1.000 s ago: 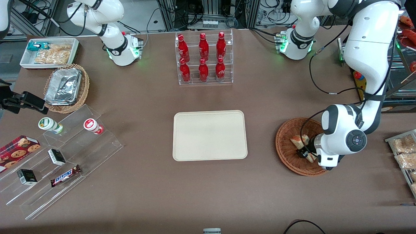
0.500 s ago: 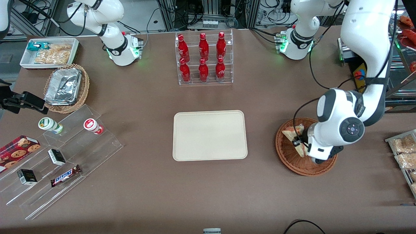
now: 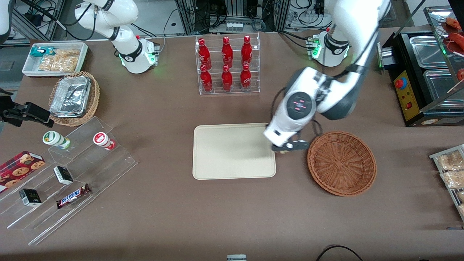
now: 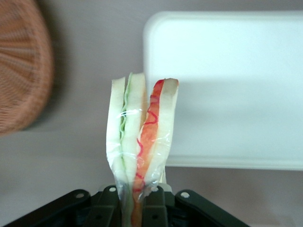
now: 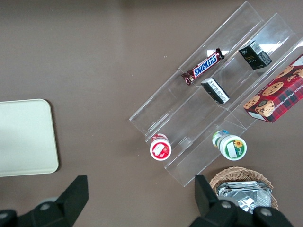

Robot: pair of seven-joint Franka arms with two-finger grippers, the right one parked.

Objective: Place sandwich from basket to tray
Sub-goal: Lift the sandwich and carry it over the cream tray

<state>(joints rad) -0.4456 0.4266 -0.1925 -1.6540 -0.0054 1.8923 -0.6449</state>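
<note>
My left gripper [image 3: 289,147] hangs above the table in the gap between the tray [image 3: 232,152] and the basket [image 3: 341,163], over the tray's edge nearest the basket. It is shut on the sandwich [image 4: 139,137], a plastic-wrapped wedge of white bread with green and red-orange layers that sticks out from between the fingers [image 4: 158,205]. In the front view the hand hides almost all of the sandwich. The reddish-brown wicker basket holds nothing; its rim shows in the left wrist view [image 4: 21,66]. The cream tray, bare, also shows there [image 4: 227,90].
A clear rack of red bottles [image 3: 227,65] stands farther from the camera than the tray. Toward the parked arm's end are an acrylic step shelf with snacks [image 3: 72,174], a lighter wicker basket with a foil container [image 3: 74,98] and a white bin [image 3: 54,58]. Snack packets [image 3: 451,166] lie at the working arm's end.
My left gripper lifted the sandwich out of the basket and carried it toward the tray. The basket now holds nothing.
</note>
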